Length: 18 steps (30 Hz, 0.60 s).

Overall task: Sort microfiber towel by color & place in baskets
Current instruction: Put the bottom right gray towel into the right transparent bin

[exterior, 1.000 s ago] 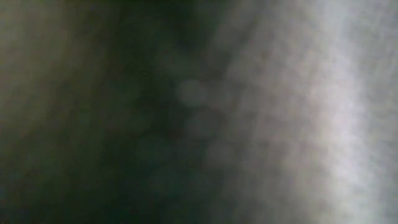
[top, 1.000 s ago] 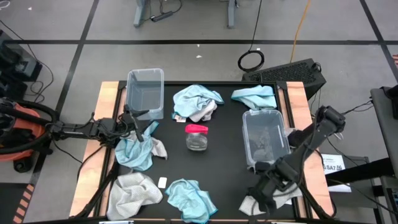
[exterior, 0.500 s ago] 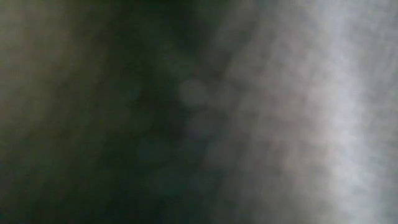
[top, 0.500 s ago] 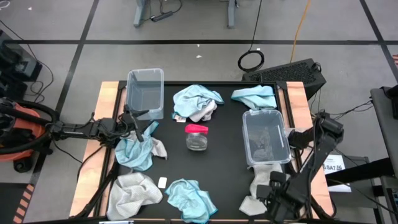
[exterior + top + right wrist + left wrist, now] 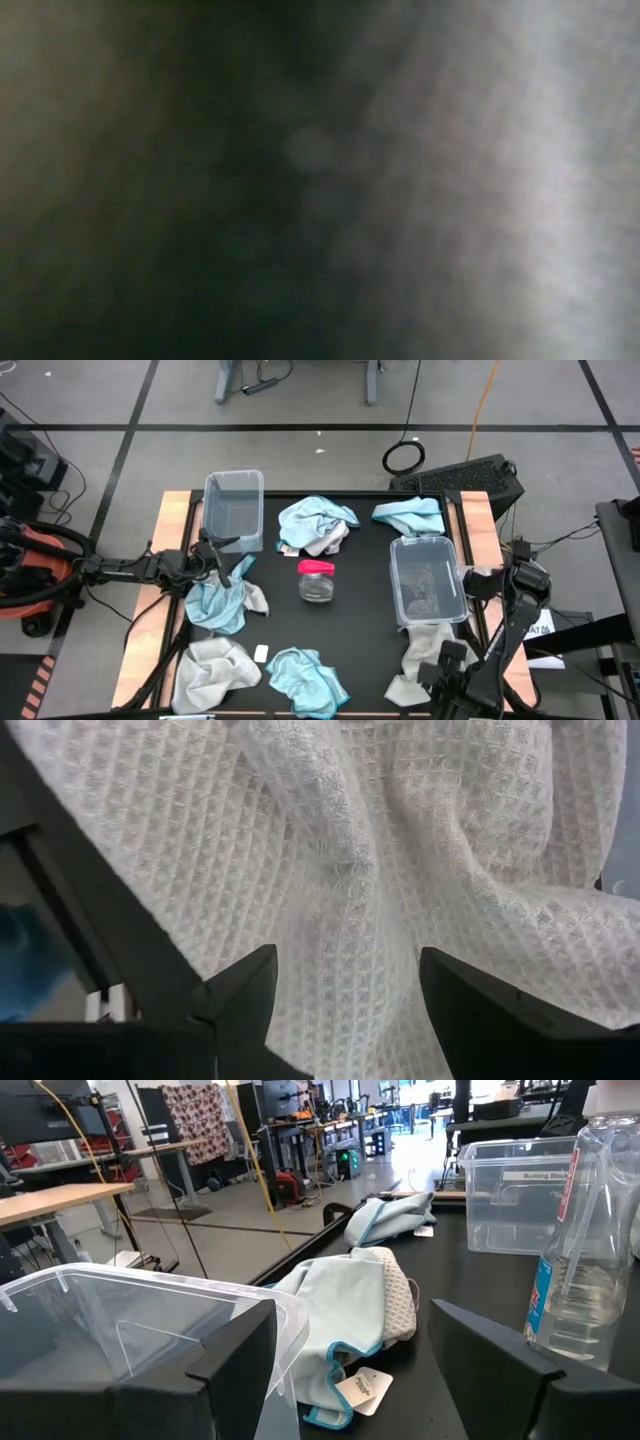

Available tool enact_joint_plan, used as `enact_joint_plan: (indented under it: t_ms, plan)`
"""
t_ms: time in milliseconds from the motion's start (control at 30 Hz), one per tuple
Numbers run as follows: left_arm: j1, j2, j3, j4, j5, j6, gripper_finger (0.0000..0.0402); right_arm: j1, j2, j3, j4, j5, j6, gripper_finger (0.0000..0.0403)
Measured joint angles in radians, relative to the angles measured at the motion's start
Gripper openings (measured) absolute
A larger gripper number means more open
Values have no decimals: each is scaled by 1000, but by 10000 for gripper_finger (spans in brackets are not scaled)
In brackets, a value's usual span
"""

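Two clear baskets stand on the black table, one at the far left (image 5: pixel 233 510) and one at the right (image 5: pixel 427 580). Light blue and white-grey towels lie around them. My left gripper (image 5: pixel 350 1330) is open and empty beside the left basket (image 5: pixel 120 1320), next to a blue towel (image 5: pixel 215 605). My right gripper (image 5: pixel 345 970) is open, pointing down close over a white waffle towel (image 5: pixel 380 850), which lies at the near right (image 5: pixel 425 648). The low view shows only blur. My right gripper points down at the middle of the white waffle towel (image 5: pixel 340 890), its fingers spread on either side of a raised fold. I cannot tell whether the fingertips touch the cloth. The towel lies crumpled on the table.
A clear jar with a pink lid (image 5: pixel 316 580) stands mid-table. A blue and grey towel pile (image 5: pixel 318 525) and a blue towel (image 5: pixel 410 515) lie at the far edge. A white-grey towel (image 5: pixel 215 670) and a blue one (image 5: pixel 305 675) lie at the near edge.
My right arm has moved toward the table's near edge over the white towel, uncovering the towel's part next to the right basket. The towels and baskets have stayed in place.
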Motion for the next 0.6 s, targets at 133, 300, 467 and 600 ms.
enact_joint_plan:
  t_ms: [133, 300, 467, 600]
  plan:
    - [0, 0, 0, 0, 0, 0, 263, 6, 21, -1, 0, 30, 2, 238]
    - [0, 0, 0, 0, 0, 0, 263, 5, 22, -54, 52, 42, 40, 238]
    - [0, 0, 0, 0, 0, 0, 263, 5, 22, -138, 193, 41, 47, 238]
    - [0, 0, 0, 0, 0, 0, 263, 5, 20, -193, 258, 41, 77, 237]
